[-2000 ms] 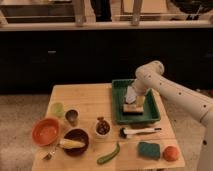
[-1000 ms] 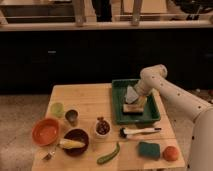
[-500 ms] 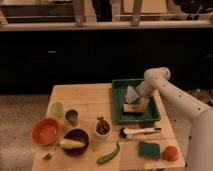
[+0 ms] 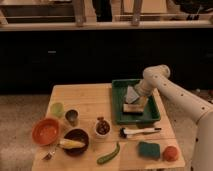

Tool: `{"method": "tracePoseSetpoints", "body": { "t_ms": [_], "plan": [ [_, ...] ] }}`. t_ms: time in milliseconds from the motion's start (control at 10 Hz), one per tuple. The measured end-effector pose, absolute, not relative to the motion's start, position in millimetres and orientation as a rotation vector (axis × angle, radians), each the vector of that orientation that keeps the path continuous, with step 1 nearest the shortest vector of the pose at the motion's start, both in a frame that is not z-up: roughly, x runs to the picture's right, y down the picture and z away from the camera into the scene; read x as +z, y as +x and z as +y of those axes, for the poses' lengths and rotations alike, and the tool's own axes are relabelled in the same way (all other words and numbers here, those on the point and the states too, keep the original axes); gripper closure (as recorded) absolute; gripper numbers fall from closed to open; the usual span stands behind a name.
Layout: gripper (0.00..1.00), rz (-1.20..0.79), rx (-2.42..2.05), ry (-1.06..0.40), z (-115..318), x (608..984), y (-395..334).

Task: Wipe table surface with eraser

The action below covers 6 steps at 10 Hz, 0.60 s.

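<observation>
in the dark green tray (image 4: pixel 150 114) at the back right of the table surface (image 4: pixel 85 97), there's the eraser (image 4: pixel 131 108), tan top up, darker base down, lying flat on the tray floor toward the near left part. right over it hangs the gripper (image 4: pixel 133 96), pointed down and slightly left, its tip just above or touching the eraser's top, and i cannot tell which. how wide the gripper stands, and whether it has hold of the eraser, i cannot tell either. the white arm (image 4: pixel 175 95) reaches in from the right edge, elbow bent above the tray's far right corner. no lettering on the eraser or the tray can be read. out on the light wood in front of the tray, a white-handled brush (image 4: pixel 140 132) lies crosswise, just beside the tray's near rim. nearer the front edge sit a dark green sponge (image 4: pixel 149 149) and, to its right, an orange fruit (image 4: pixel 171 153). a green pepper (image 4: pixel 110 154) lies at the front, middle. a small white bowl (image 4: pixel 102 127) with something dark in it stands left of the brush. over on the left: a pale green cup (image 4: pixel 57 109), a metal cup (image 4: pixel 72 117) beside it, an orange bowl (image 4: pixel 46 131), and a dark bowl (image 4: pixel 75 140) holding something yellow, all well apart from the eraser.
</observation>
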State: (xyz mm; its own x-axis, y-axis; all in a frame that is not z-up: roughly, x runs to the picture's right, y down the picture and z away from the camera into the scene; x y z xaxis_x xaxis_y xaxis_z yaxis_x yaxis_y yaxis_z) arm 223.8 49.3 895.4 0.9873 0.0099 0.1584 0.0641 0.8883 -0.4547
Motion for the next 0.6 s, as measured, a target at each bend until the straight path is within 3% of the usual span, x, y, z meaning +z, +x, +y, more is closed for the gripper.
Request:
{"method": "tracePoseSetpoints", "body": {
  "t_ms": [600],
  "plan": [
    [0.2,-0.113,0.003,-0.487,67,887,214]
  ]
}}
